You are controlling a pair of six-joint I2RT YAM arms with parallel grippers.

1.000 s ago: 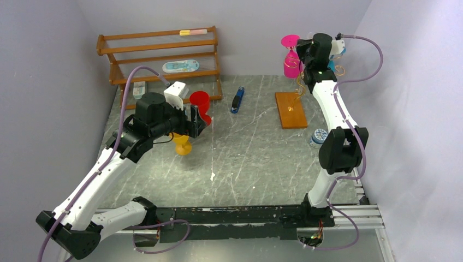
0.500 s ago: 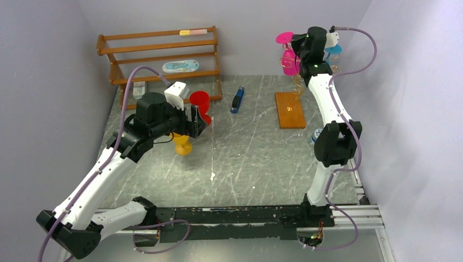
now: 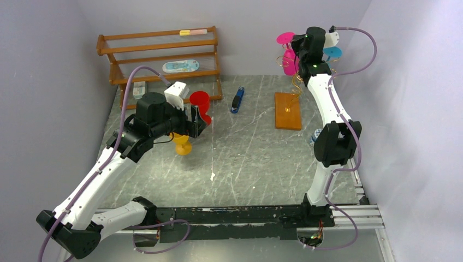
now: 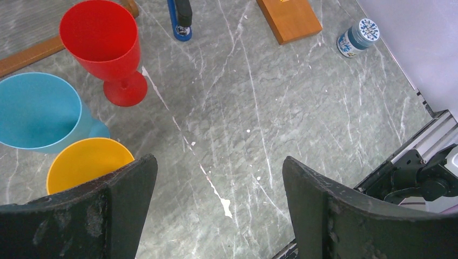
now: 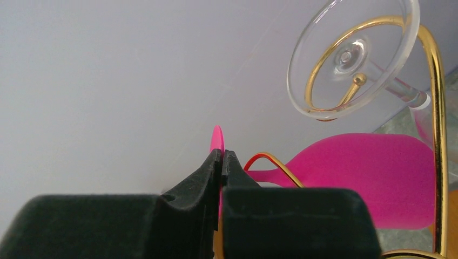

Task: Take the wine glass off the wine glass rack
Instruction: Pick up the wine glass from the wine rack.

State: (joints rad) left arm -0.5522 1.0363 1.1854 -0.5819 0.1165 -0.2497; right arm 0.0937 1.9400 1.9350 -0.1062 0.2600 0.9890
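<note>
At the top of the wine glass rack [image 3: 297, 84], the right gripper [image 5: 222, 156] is closed on the thin rim of the foot of the pink wine glass [image 5: 367, 172]. The glass hangs bowl-down from a gold scroll arm, well above the rack's wooden base [image 3: 288, 111]. A clear glass [image 5: 351, 54] hangs just beside it on a neighbouring arm. The left gripper [image 4: 216, 167] is spread wide and holds nothing, positioned over the table [image 4: 302, 135] near a yellow cup [image 4: 86, 162]. Hazards, as judged from this position: the grip appears to cover only the edge of the foot, so the glass may pivot or slip out when lifted. If the foot is drawn out of line with the wire slot, the stem can snag and tilt the light rack or drag its base. A swinging bowl may strike the clear glass.
</note>
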